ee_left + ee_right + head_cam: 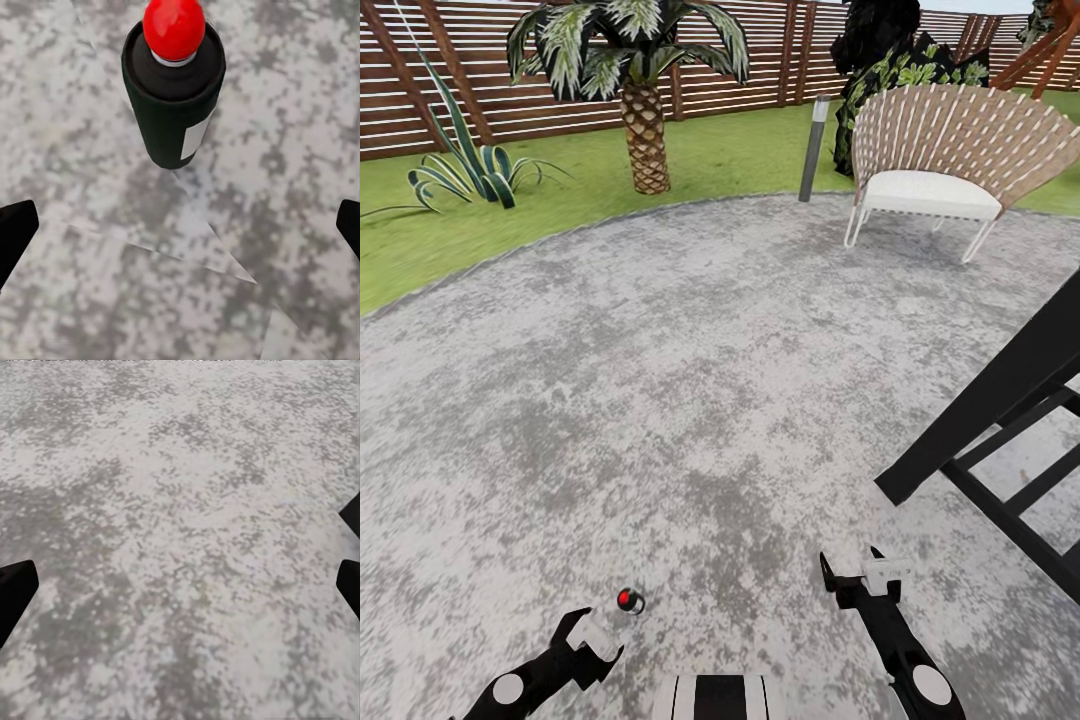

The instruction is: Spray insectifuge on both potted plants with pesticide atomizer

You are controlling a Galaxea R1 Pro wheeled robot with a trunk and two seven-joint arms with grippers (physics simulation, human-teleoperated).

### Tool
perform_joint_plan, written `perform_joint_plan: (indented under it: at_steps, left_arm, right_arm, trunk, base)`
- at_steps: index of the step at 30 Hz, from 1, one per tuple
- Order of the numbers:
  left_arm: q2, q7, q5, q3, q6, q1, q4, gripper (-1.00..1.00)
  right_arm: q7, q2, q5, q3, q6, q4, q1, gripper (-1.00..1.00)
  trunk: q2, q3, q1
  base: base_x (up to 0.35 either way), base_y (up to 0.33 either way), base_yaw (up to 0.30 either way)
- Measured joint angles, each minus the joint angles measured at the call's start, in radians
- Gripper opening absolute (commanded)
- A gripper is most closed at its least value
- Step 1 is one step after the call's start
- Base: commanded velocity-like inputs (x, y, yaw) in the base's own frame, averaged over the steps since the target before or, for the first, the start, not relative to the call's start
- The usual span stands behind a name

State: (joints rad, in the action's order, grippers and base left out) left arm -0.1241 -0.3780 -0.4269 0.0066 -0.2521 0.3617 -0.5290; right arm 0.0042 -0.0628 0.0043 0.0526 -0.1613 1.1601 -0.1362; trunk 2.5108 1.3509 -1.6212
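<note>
The pesticide atomizer (630, 600), a small dark-bodied bottle with a round red cap and a white label patch (174, 90), stands upright on the round grey speckled paved patio (690, 380), just ahead of the left end effector (588, 632). That end effector hovers near the bottle without touching it, its black fingers (13, 234) spread wide apart with bare paving between them. To the bottle's right, well apart from it, the right end effector (855, 580) hangs over the paving, its fingers (13, 592) likewise spread and holding nothing. Farther right of the bottle rises a black angular frame (1000, 420). Far beyond the bottle, on the green lawn (740, 150) past the patio's edge, one potted plant (465, 170) shows as a low rosette of pointed green leaves, with a scaly-trunked palm (640, 90) near it. A woven fan-backed chair with a white cushion (940, 160) sits at the patio's far side, before a brown slatted wooden fence (480, 90).
</note>
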Motion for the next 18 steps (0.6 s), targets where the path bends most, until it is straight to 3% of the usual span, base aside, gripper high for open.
perform_joint_plan:
  at_steps: [18]
  left_arm:
    - [-0.001, 0.0, 0.001, 0.0, -0.001, 0.0, 0.0, 1.0]
  right_arm:
    - [0.0, 0.0, 0.0, 0.0, 0.0, -0.001, 0.0, 1.0]
  trunk:
    - [0.0, 0.0, 0.0]
  base:
    - [0.048, -0.025, 0.0]
